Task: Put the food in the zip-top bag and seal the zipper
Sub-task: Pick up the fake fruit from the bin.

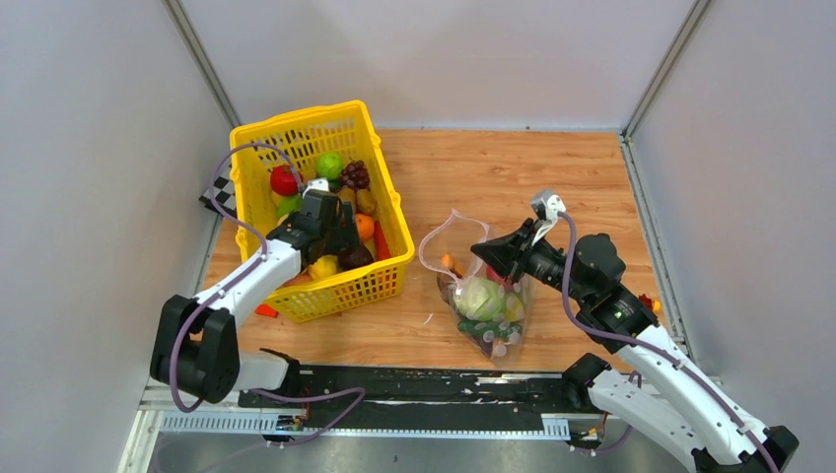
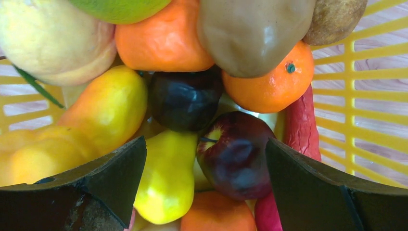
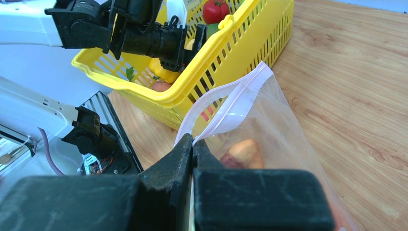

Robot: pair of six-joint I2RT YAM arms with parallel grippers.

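Pinching the rim of the zip-top bag (image 3: 288, 139) just beside the pale pink zipper (image 3: 231, 103), the right gripper (image 3: 192, 144) has its jaws pressed together on the plastic at the centre of the right wrist view. The likely reason for this grip is that the floppy pouch would otherwise collapse; lifted by one lip, its mouth gapes as a loop toward the yellow basket (image 1: 296, 123) at the upper left of the top view. The bag lies right of centre on the wooden table (image 1: 513, 177), with a green cabbage (image 1: 480, 298) and other small pieces already inside.

The left gripper (image 2: 206, 154) hangs low inside the basket, fingers spread wide and holding nothing. A dark red apple (image 2: 235, 154) sits between them at the lower middle of the left wrist view, with a yellow pear (image 2: 166, 178) touching it on the left. The wide spread probably suits straddling a round piece of food (image 2: 183, 96) packed tightly among its neighbours. Much food remains in the basket, so filling looks partway done, and the zipper is unsealed.
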